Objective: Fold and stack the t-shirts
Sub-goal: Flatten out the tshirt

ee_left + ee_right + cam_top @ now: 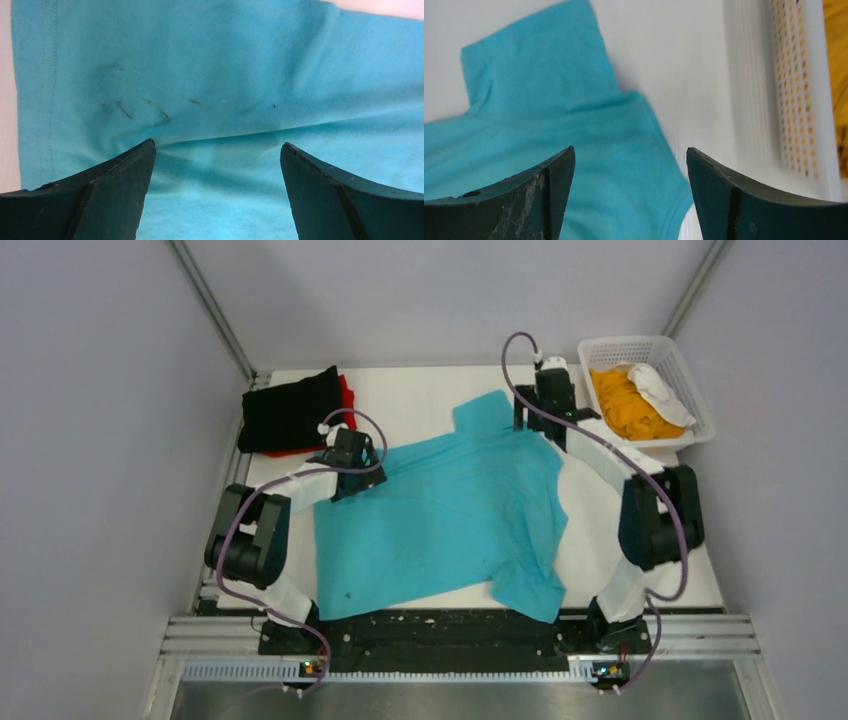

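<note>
The turquoise-blue t-shirt [440, 515] lies spread flat across the middle of the table, one sleeve pointing to the far side and one hanging at the near right. My left gripper [352, 462] is open, low over the shirt's far left corner; the left wrist view shows cloth [215, 90] with small dark marks between the fingers. My right gripper [545, 415] is open over the shirt's far right shoulder, with the sleeve and collar edge [574, 115] below it. A folded black shirt [290, 412] lies on a red one [346, 392] at the far left. An orange shirt [625, 405] lies in the basket.
The white lattice basket [690, 380] stands at the far right corner, holding the orange shirt and a white cloth [660, 390]; its wall shows in the right wrist view [794, 100]. Grey walls close in the table on three sides. Bare white table [420, 390] lies behind the shirt.
</note>
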`<state>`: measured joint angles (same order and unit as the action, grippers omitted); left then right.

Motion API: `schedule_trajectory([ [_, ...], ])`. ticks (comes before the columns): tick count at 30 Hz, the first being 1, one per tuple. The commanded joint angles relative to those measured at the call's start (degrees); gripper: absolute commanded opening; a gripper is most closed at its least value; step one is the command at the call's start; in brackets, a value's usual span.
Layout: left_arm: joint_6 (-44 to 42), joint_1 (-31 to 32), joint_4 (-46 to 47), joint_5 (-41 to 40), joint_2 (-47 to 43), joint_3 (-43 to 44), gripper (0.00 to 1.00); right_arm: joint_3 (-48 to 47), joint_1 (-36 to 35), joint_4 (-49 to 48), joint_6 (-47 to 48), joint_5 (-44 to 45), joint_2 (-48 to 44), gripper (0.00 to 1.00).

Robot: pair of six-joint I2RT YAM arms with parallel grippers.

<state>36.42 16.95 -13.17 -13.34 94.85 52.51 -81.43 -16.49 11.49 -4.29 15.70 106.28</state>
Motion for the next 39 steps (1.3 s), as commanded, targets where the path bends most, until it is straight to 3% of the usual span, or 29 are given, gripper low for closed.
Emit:
schedule_trajectory([
  [1,0.0,-0.2,0.1,3.5,-2.1,0.9,0.99,16.9,-2.2,4.9,-15.4,-5.9,-15.6,0.79],
  [4,0.0,-0.2,0.9,4.5,-2.1,0.5,0.99,25.9,-8.5,5.8,-14.8,-4.4,-23.3,0.79],
  [7,0.1,-0.2,1.6,6.2,-2.2,0.2,0.99,29.2,-15.3,10.7,-14.8,1.0,-25.2,0.79],
  [10,0.1,-0.2,2.3,6.5,-2.8,-0.6,0.99,32.7,-17.4,12.5,-19.1,3.7,-25.4,0.79],
  [13,-0.1,-0.2,1.9,5.9,-3.0,-0.8,0.99,36.1,-17.4,12.6,-22.5,5.7,-25.1,0.79],
  [18,-0.2,-0.2,2.5,5.7,-3.6,-1.6,0.99,37.5,-17.0,19.8,-26.8,16.5,-24.8,0.82],
  [28,-0.3,-0.4,1.8,4.2,-3.2,-1.4,0.99,41.9,-3.8,24.5,-31.2,20.7,-33.6,0.83],
  [32,-0.5,-0.5,1.7,4.5,-2.8,-1.0,0.99,43.7,-3.0,19.4,-25.5,15.1,-39.7,0.84],
  [36,-0.7,-0.4,1.7,5.1,-2.7,-0.4,0.99,47.1,-3.0,8.3,-15.6,-7.3,-45.6,0.83],
  [39,-0.9,-0.4,1.1,5.2,-2.5,0.3,0.99,49.3,-2.9,3.2,-14.0,-15.1,-49.0,0.84],
])
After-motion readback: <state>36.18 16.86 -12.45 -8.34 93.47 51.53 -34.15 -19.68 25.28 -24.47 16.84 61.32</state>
